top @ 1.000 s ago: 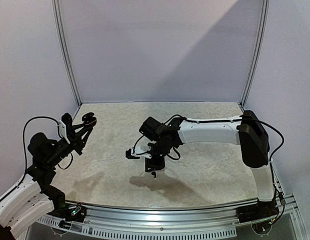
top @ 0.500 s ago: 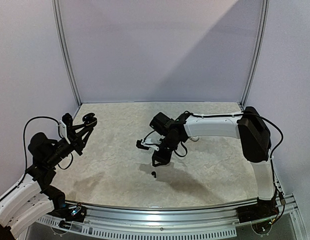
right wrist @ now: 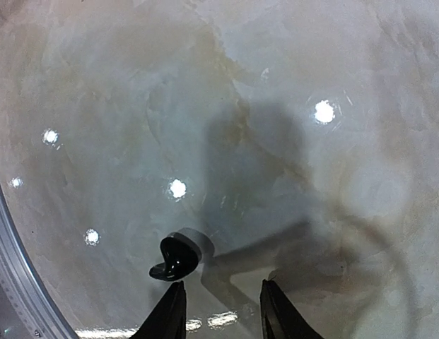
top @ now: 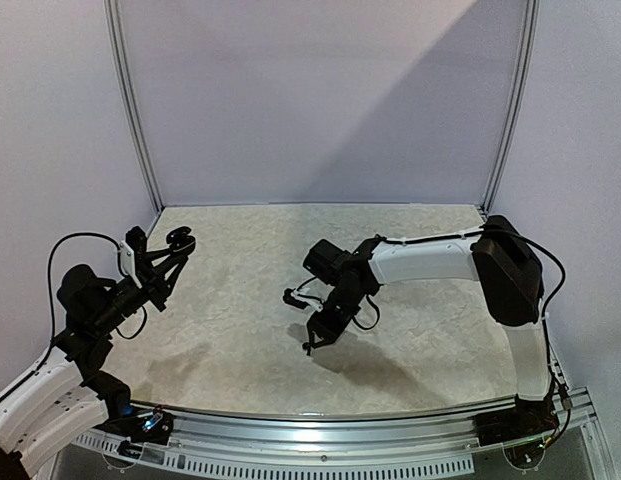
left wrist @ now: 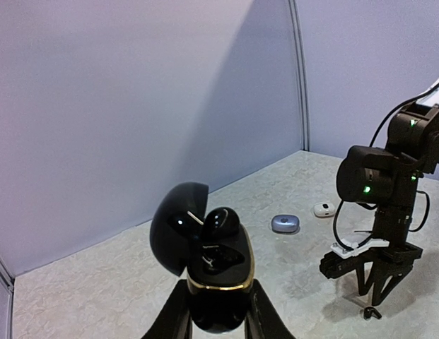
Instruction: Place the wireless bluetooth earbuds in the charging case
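Here the pale marbled desk (top: pixel 240 300) lies under both arms. The right pincer (right wrist: pixel 223 311) hangs low over it, jaws parted, nothing between them. Off to the left, the left pincer (left wrist: pixel 218 321) is clamped on the black charging case (left wrist: pixel 212 261), held up with its lid open. The loose black earbud (right wrist: pixel 175 258) lies on the desk just outside the right pincer's gap, to one side. Closing from here would probably nudge the glossy earbud away instead of catching it, since the jaws are not centred over it.
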You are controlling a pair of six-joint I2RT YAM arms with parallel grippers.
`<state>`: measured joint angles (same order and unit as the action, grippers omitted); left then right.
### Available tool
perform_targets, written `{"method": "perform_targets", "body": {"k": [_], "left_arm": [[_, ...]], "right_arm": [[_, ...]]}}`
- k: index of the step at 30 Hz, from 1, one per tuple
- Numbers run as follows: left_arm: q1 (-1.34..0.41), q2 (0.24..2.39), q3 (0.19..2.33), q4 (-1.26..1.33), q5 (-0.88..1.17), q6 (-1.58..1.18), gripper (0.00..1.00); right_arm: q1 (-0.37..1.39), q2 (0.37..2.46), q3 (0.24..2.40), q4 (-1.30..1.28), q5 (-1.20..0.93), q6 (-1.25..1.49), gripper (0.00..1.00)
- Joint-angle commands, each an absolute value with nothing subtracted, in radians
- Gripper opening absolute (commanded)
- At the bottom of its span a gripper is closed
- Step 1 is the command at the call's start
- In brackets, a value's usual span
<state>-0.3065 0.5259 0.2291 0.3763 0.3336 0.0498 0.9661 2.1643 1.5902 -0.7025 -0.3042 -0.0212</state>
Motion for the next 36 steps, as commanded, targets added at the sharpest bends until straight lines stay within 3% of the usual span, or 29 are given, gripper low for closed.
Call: {"method": "perform_targets", "body": {"k": [1, 21, 36], "left_arm": [[-0.292, 0.529, 0.213, 0.364, 0.345, 0.054, 0.00], [-0.292, 0.525, 0.213, 0.364, 0.348, 0.054, 0.00], [-0.292, 0.530, 0.212, 0.364, 0.350, 0.054, 0.00]], "right_arm": [[0.984, 2.154, 1.602, -0.701, -0.325, 0.067, 0.37], [1.018, 2.231, 1.699, -0.754, -0.303, 0.067, 0.34], [1.057, 2.267, 1.775, -0.861, -0.137, 0.037, 0.35]]}}
